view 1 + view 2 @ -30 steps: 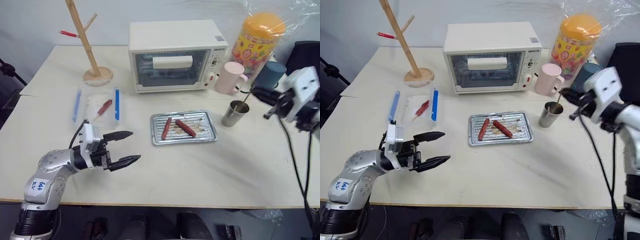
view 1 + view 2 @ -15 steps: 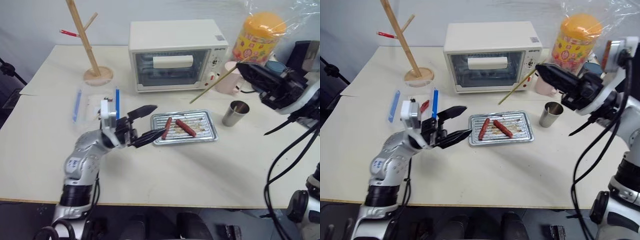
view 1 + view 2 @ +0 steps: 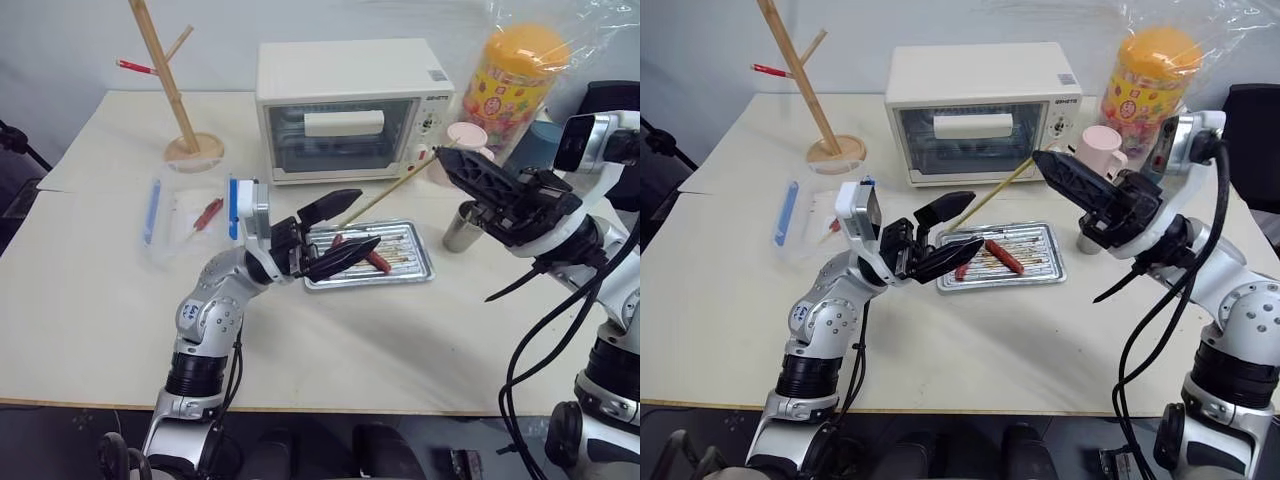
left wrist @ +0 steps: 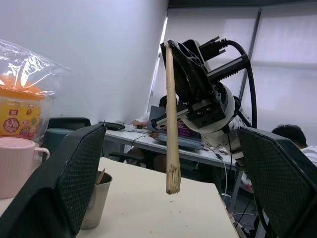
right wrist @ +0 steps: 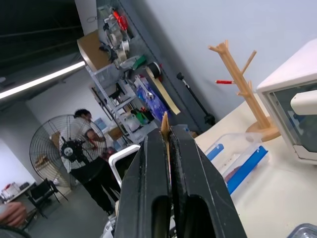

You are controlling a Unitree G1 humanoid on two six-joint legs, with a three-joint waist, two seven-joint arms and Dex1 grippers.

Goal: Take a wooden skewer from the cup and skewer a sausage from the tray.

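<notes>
In the head views you had one wooden skewer (image 3: pixel 992 192), one steel cup (image 3: pixel 463 226), one metal tray (image 3: pixel 1040 268) with two sausages on it, of which the sausage (image 3: pixel 1004 256) toward the cup lay diagonally on the ribbed bottom and the other was partly hidden behind your left gripper (image 3: pixel 950 233). Behind them stood one toaster oven (image 3: pixel 350 108), one pink mug (image 3: pixel 464 139), one dark teal mug (image 3: pixel 546 146), one yellow snack jar (image 3: pixel 518 80), one wooden branched stand (image 3: pixel 170 80) and one clear blue-edged container (image 3: pixel 190 213). Your left arm reached across from the left with its two fingers spread wide, holding nothing, above the tray's left end. Your right gripper (image 3: pixel 1048 165) was raised over the cup side of the tray, its fingers pinched on the skewer, which slanted down and left toward the left gripper.

In the left wrist view you saw the two left fingers (image 4: pixel 64 178) wide apart, the skewer (image 4: pixel 171 119) hanging between them from the right gripper (image 4: pixel 173 49), the cup (image 4: pixel 95 199) on the table, and two people in the background.

In the right wrist view your right fingers (image 5: pixel 148 188) were pressed together on the skewer (image 5: pixel 165 130), whose tip stuck out past them. Beyond lay the stand (image 5: pixel 242 84), the container (image 5: pixel 237 158), and one person (image 5: pixel 91 163) by one fan (image 5: pixel 59 148).
</notes>
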